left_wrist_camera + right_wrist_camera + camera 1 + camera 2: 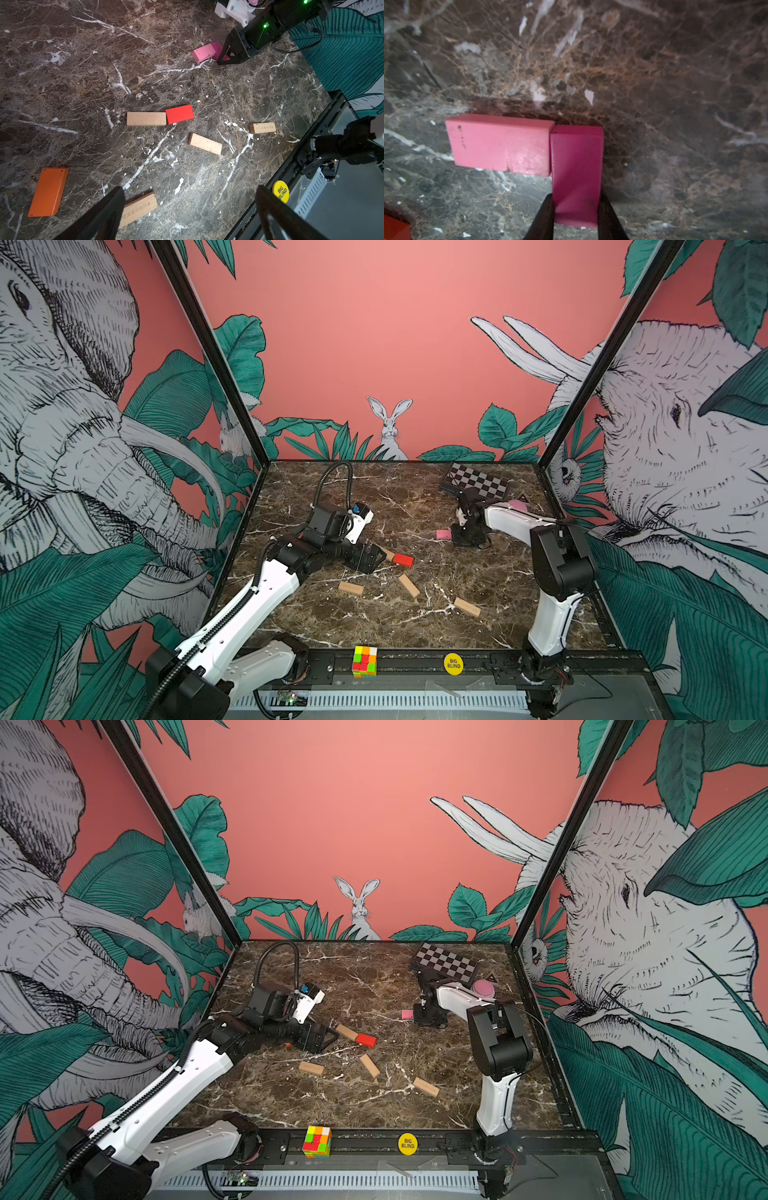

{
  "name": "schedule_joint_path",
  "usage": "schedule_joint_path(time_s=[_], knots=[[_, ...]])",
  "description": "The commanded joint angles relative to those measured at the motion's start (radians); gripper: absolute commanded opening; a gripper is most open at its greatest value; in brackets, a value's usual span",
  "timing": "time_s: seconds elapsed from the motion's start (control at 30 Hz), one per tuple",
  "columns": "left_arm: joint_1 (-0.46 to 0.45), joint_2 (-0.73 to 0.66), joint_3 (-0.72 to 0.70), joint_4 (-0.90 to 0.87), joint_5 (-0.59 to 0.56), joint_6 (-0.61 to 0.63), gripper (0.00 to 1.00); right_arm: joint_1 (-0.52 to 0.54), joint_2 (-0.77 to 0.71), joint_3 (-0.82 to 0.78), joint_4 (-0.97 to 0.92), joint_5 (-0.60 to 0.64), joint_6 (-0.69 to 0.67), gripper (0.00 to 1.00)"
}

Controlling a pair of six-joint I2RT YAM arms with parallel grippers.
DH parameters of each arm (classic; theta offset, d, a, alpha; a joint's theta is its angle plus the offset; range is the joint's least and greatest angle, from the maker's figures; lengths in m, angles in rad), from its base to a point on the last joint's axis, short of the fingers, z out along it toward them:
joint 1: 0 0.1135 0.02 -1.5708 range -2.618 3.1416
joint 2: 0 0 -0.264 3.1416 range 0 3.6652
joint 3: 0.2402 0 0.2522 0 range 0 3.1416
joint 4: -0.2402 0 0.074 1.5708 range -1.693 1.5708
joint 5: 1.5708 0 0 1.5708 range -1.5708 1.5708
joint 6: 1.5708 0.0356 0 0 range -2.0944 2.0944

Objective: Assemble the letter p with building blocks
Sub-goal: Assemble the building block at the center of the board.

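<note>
Tan block [146,118] shows bare wood grain; pink block [500,143] and magenta block [577,166], matt paint; table [675,83], glossy marble.

The left arm's black parallel gripper [189,192] hovers well above the table, jaws spread wide. The right arm's black gripper [576,197] points down, fingers clamped on a magenta rectangular block [577,158].

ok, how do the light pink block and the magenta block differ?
The light pink rectangular block is paler and lies free; the magenta rectangular block is gripped in the right tool. They lie at right angles, pink end against magenta side. Both are flat planks.
</note>
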Motion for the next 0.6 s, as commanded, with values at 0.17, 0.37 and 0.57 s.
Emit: schedule_joint_path(time_s=[0.17, 0.37, 0.57], knots=[[0.0, -0.01, 0.0, -0.015, -0.004, 0.01, 1.0, 0.005, 0.044, 0.002, -0.023, 0.012, -0.011, 0.33], [0.0, -0.009, -0.001, -0.017, -0.004, 0.01, 0.99, 0.006, 0.044, -0.002, -0.021, 0.012, -0.011, 0.4], [0.0, -0.009, 0.001, -0.017, -0.004, 0.01, 1.0, 0.007, 0.042, -0.007, -0.018, 0.015, -0.009, 0.53]])
